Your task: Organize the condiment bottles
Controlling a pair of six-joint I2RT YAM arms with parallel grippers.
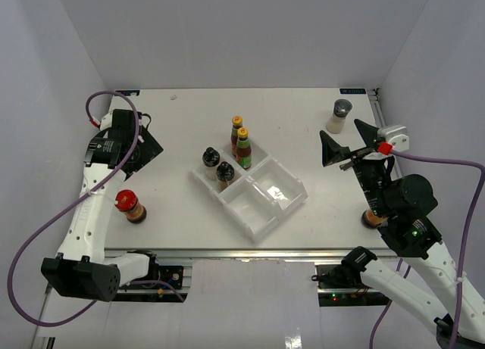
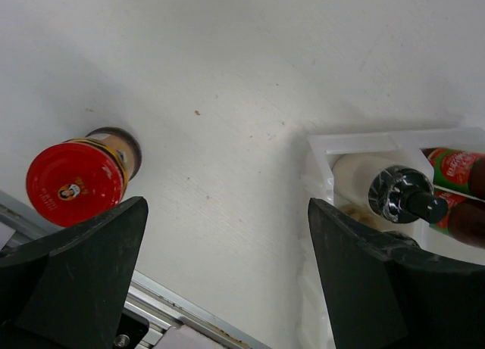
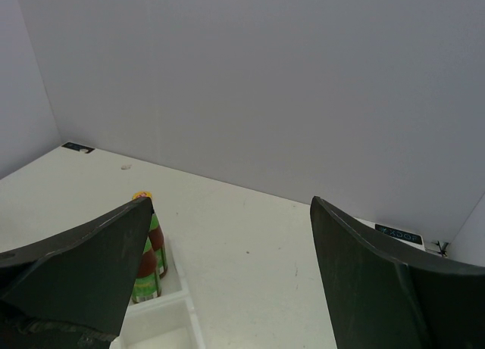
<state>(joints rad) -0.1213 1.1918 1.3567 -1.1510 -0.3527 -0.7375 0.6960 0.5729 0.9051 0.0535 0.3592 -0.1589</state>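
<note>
Overhead view: clear tray (image 1: 282,205) sits mid-table (image 1: 182,114), set at a slant.
- Two yellow-capped sauce bottles (image 1: 242,148) stand upright in the tray's far compartment, side by side.
- Two black-capped bottles (image 1: 224,172) stand upright in its left compartment.
- Red-lidded jar (image 1: 129,204) stands on the table well left of the tray, close to the left arm.
- Grey-lidded shaker (image 1: 339,114) stands well apart from the tray, toward the far right corner.
- A brown shape (image 1: 369,219) shows under the right arm, to the right of the tray. It is mostly hidden and I cannot tell what it is.

Left wrist view: left gripper (image 2: 227,213) has its fingers spread wide with nothing between them, over bare table. The jar lid shows at one side and the tray corner at the other. One black cap appears in close detail, with red and green sauce labels behind it. The shaker does not show here.

Right wrist view: right gripper (image 3: 231,205) is also spread wide and holds nothing, angled toward the back wall (image 3: 250,76). Only the sauce bottles and a tray edge appear, past the left finger.
</note>
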